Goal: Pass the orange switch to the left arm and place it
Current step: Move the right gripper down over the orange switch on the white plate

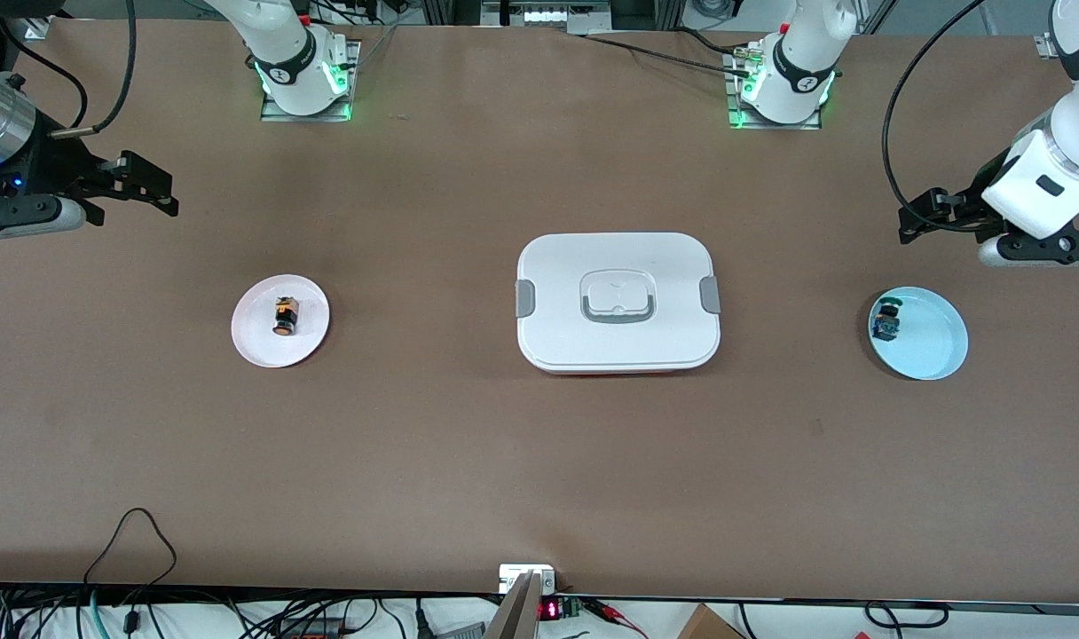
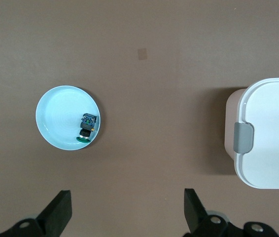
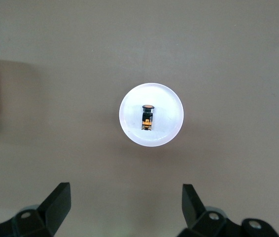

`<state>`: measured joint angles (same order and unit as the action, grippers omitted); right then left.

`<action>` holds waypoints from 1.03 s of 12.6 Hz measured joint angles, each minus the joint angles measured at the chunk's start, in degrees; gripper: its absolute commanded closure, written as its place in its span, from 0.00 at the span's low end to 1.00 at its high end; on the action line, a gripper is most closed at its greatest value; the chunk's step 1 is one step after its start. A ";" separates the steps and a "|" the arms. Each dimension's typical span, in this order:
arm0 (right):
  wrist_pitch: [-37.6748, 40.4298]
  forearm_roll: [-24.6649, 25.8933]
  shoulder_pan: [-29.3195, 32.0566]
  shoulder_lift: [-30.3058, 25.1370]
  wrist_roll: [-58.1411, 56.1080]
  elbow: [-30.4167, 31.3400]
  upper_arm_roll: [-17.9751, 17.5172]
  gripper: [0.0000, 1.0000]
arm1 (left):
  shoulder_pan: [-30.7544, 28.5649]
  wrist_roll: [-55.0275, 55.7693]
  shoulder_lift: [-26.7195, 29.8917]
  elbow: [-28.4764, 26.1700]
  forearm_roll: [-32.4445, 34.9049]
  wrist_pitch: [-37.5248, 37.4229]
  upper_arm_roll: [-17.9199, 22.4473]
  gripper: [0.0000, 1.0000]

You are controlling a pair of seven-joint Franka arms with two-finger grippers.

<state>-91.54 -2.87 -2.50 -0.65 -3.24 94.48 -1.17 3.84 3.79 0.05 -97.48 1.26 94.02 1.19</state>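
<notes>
The orange switch lies on its side in the middle of a small round white plate, toward the right arm's end of the desk. It is a stubby black cylinder with orange parts, and its long axis runs roughly toward and away from the front camera; in the front view a rounded orange face shows at the end nearer that camera, while the right wrist view shows a dark round cap at one end and an orange block at the other. The plate looks smooth and glossy, with a shallow rim.

At the centre of the desk sits the box, white, rounded-rectangular, matte plastic, with a grey clip on each short side and a grey-edged handle recess in the lid. One clip shows plainly in the left wrist view.

Toward the left arm's end lies a pale blue round plate with a raised rim, and a small blue-and-green component rests inside it, close to the rim on the box's side.

The right tool hangs over bare desk at the right arm's end, jaws wide apart and holding nothing. The left tool hangs over bare desk at the left arm's end, likewise spread wide and empty. The desk surface is plain brown and matte.
</notes>
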 measured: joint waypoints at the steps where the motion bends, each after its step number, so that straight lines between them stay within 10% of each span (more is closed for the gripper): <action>1: 0.00 0.00 0.00 -0.01 -0.06 0.00 0.00 0.00 | 0.00 0.00 0.00 0.00 0.00 0.00 0.00 0.00; 13: -4.27 1.27 -2.14 2.55 -14.56 6.66 -0.33 0.00 | 0.00 0.00 0.00 0.02 0.00 0.00 0.00 0.00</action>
<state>-95.80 -1.60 -4.64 1.90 -17.80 101.13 -1.50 3.84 3.79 0.04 -97.46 1.26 94.02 1.19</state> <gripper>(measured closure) 0.000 0.000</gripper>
